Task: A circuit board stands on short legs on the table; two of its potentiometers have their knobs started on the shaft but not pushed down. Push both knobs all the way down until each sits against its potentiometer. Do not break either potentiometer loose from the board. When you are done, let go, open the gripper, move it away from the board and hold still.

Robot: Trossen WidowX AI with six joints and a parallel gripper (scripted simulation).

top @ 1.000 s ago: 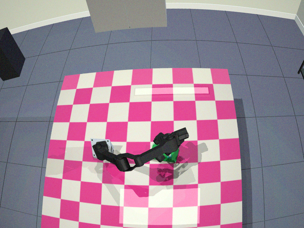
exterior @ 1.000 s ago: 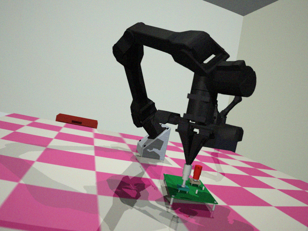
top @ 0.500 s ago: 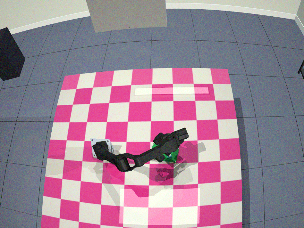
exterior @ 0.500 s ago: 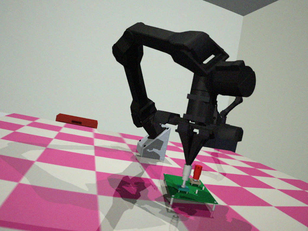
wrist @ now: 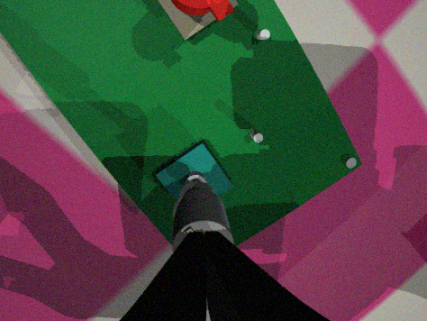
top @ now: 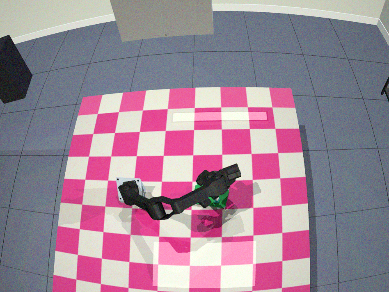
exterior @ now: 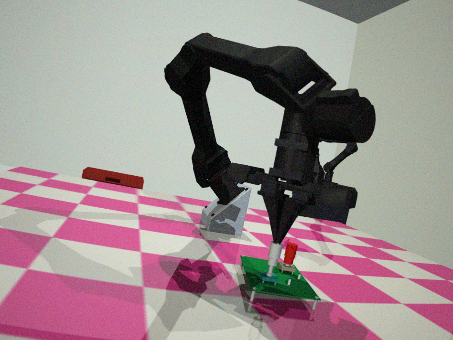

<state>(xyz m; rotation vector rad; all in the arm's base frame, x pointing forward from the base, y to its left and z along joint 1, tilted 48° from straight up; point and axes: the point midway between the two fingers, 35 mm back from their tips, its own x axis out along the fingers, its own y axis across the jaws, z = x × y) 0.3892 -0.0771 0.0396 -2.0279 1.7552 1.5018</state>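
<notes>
The green circuit board (top: pixel 223 202) (exterior: pixel 304 291) (wrist: pixel 189 77) stands on thin legs. The white knob (exterior: pixel 274 251) (wrist: pixel 200 207) sits high on its shaft above the teal potentiometer (exterior: pixel 269 279) (wrist: pixel 203 158), with bare shaft showing between them. The red knob (exterior: pixel 290 252) (wrist: pixel 194 4) stands low over the tan potentiometer (exterior: pixel 287 267) (wrist: pixel 191 31); whether it touches cannot be told. My gripper (exterior: pixel 277 241) (wrist: pixel 203 244) is shut and empty, pointing down with its fingertips at the top of the white knob, apparently touching it. In the top view the arm hides the fingertips, the red knob and part of the white knob.
Two small white pegs stand on the board, one near the teal potentiometer (wrist: pixel 258 137) and one near the tan one (wrist: pixel 265 34). The arm's pale base (top: pixel 119 188) (exterior: pixel 228 221) is on the table. A red box (exterior: pixel 112 178) shows in the background.
</notes>
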